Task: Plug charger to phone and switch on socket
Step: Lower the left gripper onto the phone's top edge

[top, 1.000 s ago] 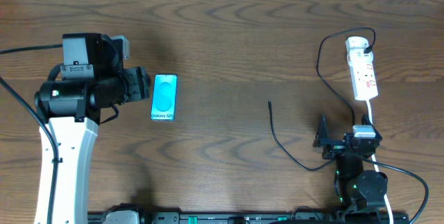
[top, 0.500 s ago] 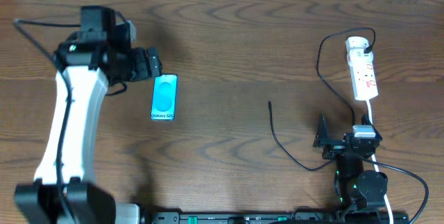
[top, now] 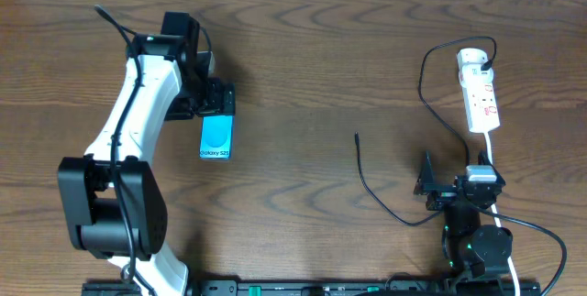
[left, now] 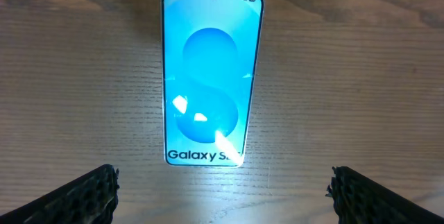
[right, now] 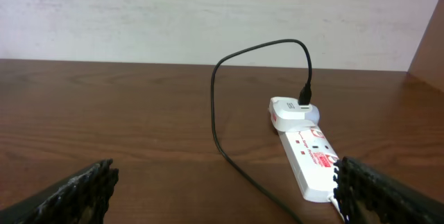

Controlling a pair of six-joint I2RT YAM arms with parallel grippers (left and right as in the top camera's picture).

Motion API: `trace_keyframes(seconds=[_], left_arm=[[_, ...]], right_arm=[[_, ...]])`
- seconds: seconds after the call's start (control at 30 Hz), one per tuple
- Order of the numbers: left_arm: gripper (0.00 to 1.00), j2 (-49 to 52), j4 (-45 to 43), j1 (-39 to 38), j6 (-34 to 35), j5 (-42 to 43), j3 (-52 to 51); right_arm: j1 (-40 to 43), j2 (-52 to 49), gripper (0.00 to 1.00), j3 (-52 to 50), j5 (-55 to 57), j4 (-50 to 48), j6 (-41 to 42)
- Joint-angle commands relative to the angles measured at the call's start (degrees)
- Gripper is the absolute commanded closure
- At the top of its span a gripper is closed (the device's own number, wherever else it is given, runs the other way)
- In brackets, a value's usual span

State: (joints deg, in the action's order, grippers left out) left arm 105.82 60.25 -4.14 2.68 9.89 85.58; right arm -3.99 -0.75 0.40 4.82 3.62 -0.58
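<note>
The phone [top: 217, 138] lies flat on the wooden table, its cyan screen up, with "Galaxy S25" at the near end. My left gripper [top: 216, 100] hovers over its far end and is open. In the left wrist view the whole phone [left: 210, 75] shows, and the fingers [left: 82, 197] stand wide apart with nothing between them. The charger [top: 357, 140] is a thin black cable. Its free tip lies mid-table and its other end is plugged into a white adapter on the socket [top: 481, 93]. My right gripper [top: 427, 186] rests open near the front edge, facing the socket [right: 310, 156] and cable [right: 214, 113].
The socket's thick white cord [top: 527, 241] runs down past the right arm's base to the front edge. The black cable loops [top: 423, 81] left of the strip. A white wall borders the table's far edge [right: 139, 16].
My left arm has swung from left of the phone round to over its far end, and its jaws have opened wider. The right arm, cable and socket have not moved.
</note>
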Motion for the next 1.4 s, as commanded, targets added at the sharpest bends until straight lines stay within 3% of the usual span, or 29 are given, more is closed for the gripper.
trace_keyframes(seconds=[0.0,1.37], left_arm=[[0.02,1.2,0.4,0.1,-1.2,-2.0,1.6],[0.02,1.4,-13.5,-0.3,-1.6,-2.0,-13.0]], right_arm=[[-0.2,0.0,0.01,-0.1,0.6,0.1,0.8],[-0.2,0.0,0.01,-0.1,0.6,0.1,0.8]])
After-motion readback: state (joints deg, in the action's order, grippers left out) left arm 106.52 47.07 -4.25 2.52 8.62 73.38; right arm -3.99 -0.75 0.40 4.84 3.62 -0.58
